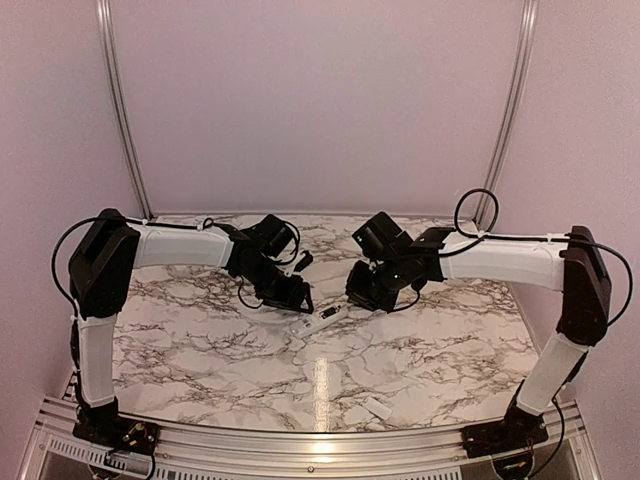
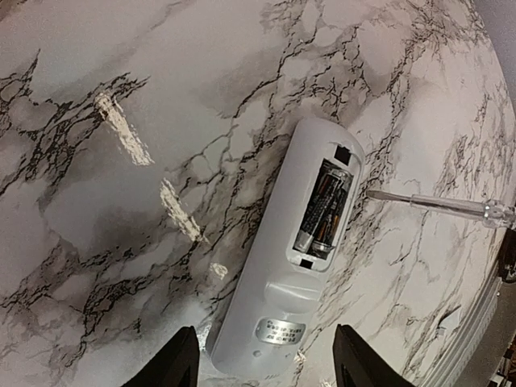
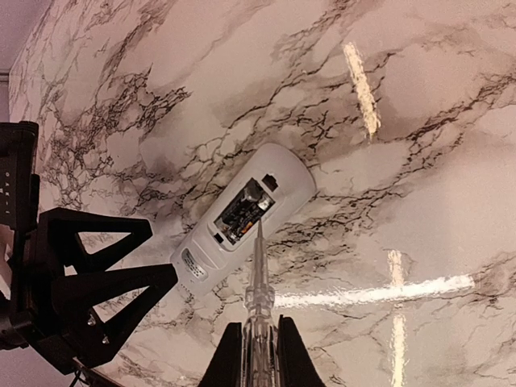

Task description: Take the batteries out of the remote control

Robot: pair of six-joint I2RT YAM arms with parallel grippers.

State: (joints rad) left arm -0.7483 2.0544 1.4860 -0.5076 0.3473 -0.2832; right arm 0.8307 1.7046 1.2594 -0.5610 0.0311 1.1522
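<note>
Battery cover [image 1: 377, 407], by our reading, lies white and alone on the marble table [image 1: 200, 340] near the front edge, well apart from the work. Farther in, at mid-table, the remote control [image 2: 278, 274] rests back-up with its bay open and the batteries [image 2: 322, 214] seated side by side inside. Our left gripper [image 2: 266, 363] straddles the remote's label end, fingers apart on either side, placed, we judge, to brace it against sliding. From the right, our right gripper [image 3: 258, 351] is clamped on a clear-handled screwdriver [image 3: 258, 298], its tip just short of the bay and its batteries, angled to lever one out. Neither battery has yet come free.
</note>
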